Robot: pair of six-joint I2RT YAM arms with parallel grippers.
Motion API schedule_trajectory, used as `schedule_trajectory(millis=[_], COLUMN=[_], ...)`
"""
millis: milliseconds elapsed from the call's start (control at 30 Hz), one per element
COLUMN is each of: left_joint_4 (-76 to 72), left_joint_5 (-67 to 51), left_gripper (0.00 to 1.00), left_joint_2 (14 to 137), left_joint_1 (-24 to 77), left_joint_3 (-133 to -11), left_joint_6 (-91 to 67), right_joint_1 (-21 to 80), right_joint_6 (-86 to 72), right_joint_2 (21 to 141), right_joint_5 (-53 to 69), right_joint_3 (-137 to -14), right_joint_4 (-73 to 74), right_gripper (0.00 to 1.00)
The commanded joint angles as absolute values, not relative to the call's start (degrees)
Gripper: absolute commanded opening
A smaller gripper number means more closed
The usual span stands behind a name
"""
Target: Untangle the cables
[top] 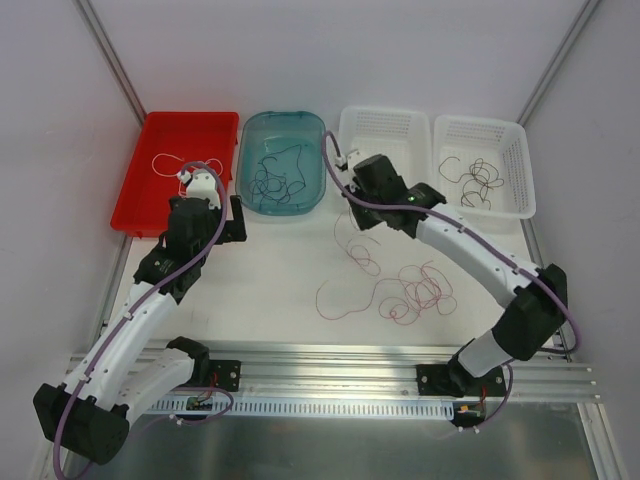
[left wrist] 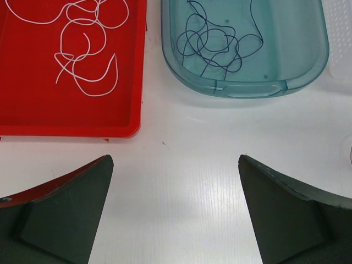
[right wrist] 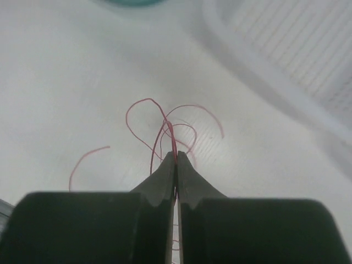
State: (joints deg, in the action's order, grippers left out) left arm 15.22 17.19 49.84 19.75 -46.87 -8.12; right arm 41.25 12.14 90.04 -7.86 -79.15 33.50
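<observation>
A loose clump of red-pink cables (top: 412, 292) lies on the white table in front of the right arm. My right gripper (top: 352, 200) hangs above the table near the front of the white baskets. It is shut on one red-pink strand (right wrist: 171, 130) that curls out from its tip (right wrist: 176, 155) and trails down toward the clump. My left gripper (top: 205, 222) is wide open and empty over bare table (left wrist: 175, 165), just in front of the gap between the red and teal trays.
A red tray (top: 130, 200) holds a white cable (left wrist: 88, 94). A teal tub (top: 310, 195) holds dark cables (left wrist: 214, 44). One white basket (top: 385, 125) looks empty. The far-right basket (top: 520, 205) holds dark brown cables (top: 480, 180). A metal rail (top: 330, 360) runs along the near edge.
</observation>
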Motion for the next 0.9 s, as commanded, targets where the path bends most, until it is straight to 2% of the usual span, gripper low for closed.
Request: schedule_trajectory(millis=[0,233,333,600,867], left_joint_4=[13.0,12.8,12.9,12.8,12.7], left_joint_5=[17.8,17.5,17.3,17.3,17.1], left_gripper=[0.99,0.99,0.99,0.99,0.99], left_joint_2=[49.7,50.1,50.1,50.3,50.4], left_joint_1=[19.1,19.1,19.1,19.1,19.1], left_joint_3=[-46.4,-46.2,-46.3,-46.2,-46.3], left_joint_6=[-7.7,-7.9,-7.8,-7.8,-7.8], right_joint_1=[40.5,36.2,33.8,24.9,18.9], right_joint_6=[15.9,18.5,18.7,15.7,14.2], right_joint_2=[85.1,88.3,89.7,93.6,105.0], right_joint_5=[-12.7,-13.2,-11.7,-5.2,-0.7], right_joint_3=[-89.8,-111.1,-116.7,-121.3,-124.9], right_joint_4=[37.6,40.7,38.1,28.8,26.9], right_gripper=[0.01,0.01,0.01,0.01,0.01])
